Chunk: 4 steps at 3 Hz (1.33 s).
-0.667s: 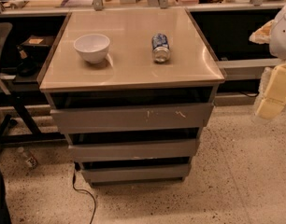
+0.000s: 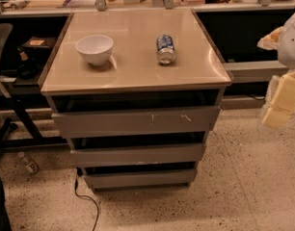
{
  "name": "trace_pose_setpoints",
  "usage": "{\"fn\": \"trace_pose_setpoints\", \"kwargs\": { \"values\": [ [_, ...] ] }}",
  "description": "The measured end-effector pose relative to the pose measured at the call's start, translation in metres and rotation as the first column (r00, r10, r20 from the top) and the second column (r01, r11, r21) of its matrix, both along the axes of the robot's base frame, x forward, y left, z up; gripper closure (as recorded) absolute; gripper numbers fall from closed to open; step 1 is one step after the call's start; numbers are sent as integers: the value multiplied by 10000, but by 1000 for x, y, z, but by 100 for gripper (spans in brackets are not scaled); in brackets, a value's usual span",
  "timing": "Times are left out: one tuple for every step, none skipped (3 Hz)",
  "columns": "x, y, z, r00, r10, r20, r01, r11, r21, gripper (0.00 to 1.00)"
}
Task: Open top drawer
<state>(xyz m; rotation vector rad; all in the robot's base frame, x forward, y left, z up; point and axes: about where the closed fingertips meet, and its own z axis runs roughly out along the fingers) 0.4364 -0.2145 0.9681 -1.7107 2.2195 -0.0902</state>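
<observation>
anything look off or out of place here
The can lies on its side on the cabinet top, and the top drawer has white scratches right of centre. The claw hangs at the right edge, apart from it.

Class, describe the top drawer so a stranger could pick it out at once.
Find the grey cabinet whose beige top holds a white bowl and a can; the gripper hangs to its right. The top drawer is the uppermost of three grey fronts, the only one with white scratches right of centre.

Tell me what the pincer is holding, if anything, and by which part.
Nothing, as far as shows: the pincer hangs at the right edge, apart from the scratched flat grey top drawer.
</observation>
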Motion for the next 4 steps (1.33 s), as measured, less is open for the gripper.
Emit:
{"fn": "trace_pose_setpoints", "kwargs": {
  "values": [
    [-1, 6, -32, 9996, -158, -213, 166, 9992, 360, 0],
    [0, 17, -74, 9986, -81, -530, 115, 9978, 654, 0],
    [4, 32, -114, 9972, 13, -749, 50, 9965, 831, 0],
    [4, 32, -114, 9972, 13, -749, 50, 9965, 832, 0]
  ]
}}
